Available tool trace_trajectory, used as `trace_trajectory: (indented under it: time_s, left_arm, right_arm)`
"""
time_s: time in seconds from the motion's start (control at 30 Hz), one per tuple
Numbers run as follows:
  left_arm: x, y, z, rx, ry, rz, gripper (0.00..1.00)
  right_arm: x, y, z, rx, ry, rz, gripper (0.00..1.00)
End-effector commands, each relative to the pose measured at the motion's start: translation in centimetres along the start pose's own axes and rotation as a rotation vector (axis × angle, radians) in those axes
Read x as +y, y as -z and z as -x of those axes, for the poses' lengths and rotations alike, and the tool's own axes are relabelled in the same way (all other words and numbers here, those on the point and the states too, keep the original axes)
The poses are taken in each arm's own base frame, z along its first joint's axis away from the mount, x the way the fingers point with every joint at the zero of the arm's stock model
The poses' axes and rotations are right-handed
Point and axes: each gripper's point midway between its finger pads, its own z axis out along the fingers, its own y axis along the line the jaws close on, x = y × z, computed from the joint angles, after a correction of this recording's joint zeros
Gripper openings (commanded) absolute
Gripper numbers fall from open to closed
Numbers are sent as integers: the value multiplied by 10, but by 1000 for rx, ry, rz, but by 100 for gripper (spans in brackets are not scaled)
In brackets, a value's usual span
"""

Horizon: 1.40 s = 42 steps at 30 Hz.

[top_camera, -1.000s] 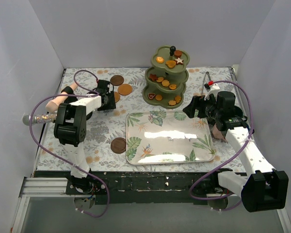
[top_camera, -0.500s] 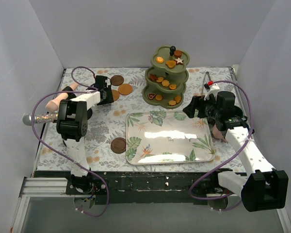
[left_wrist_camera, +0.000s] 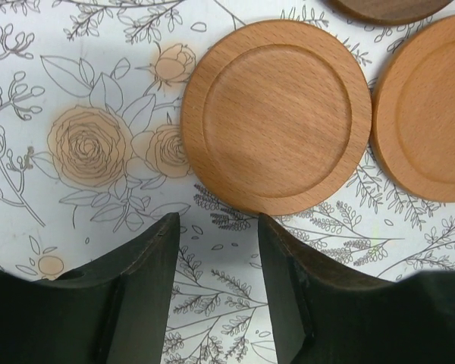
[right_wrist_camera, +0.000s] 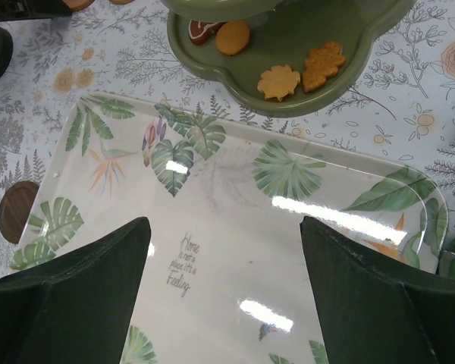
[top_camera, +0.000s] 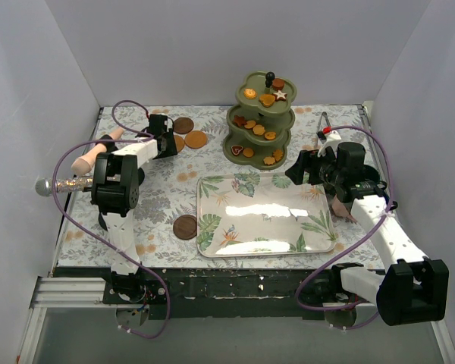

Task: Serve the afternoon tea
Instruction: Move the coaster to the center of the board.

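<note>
Left of the three-tier stand (top_camera: 259,125), we see the left gripper (left_wrist_camera: 216,221) hiding part of a light wooden coaster (left_wrist_camera: 277,125) from above. In the wrist view a second light coaster (left_wrist_camera: 428,114) and a dark coaster (left_wrist_camera: 387,6) are cut off at the edge. The jaws stand apart, holding nothing. The coasters lie flat. The olive stand is upright, with a black knob (top_camera: 270,76) on top and orange and brown biscuits (top_camera: 258,130) on its tiers. Right of the stand, the right gripper (right_wrist_camera: 224,227) gapes wide and empty above the leaf-print tray (top_camera: 265,220).
</note>
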Motion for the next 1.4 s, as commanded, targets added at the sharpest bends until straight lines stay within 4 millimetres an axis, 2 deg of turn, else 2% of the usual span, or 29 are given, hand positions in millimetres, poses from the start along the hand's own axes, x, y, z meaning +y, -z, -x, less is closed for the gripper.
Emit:
trace_trajectory:
  time_s: [0.0,0.63,0.8,0.9,1.0,1.03,1.07,1.17,1.27,1.3,1.37]
  left_arm:
    - [5,-21,-45,142,-28,-11,43]
    - [-2,-26,-47,150,-41,-51,46]
    - [2,-14,-53,155,-35,-46,50]
    - [9,4,-48,119,-15,-23,57]
    - [10,30,-39,72,9,-30,63]
    - [10,35,-43,71,15,-33,64]
    - [8,48,-37,44,28,-48,66]
    - [9,79,-38,17,53,-61,67]
    - [8,112,-53,14,85,-79,70]
    - [9,120,-69,37,93,-76,71]
    - [10,140,-86,54,116,-75,73]
  right_arm:
    - [1,-3,9,-34,26,11,88]
    - [0,-6,6,-23,18,11,88]
    - [0,-5,6,-23,20,10,88]
    - [0,-5,6,-24,19,10,88]
    - [1,-6,7,-24,16,14,88]
    - [1,-6,7,-23,16,16,88]
    - [1,-6,7,-25,17,18,88]
    - [2,-5,8,-28,16,17,88]
    - [2,-4,9,-29,16,15,88]
    - [2,-4,9,-29,14,14,88]
    - [3,-4,10,-29,14,18,88]
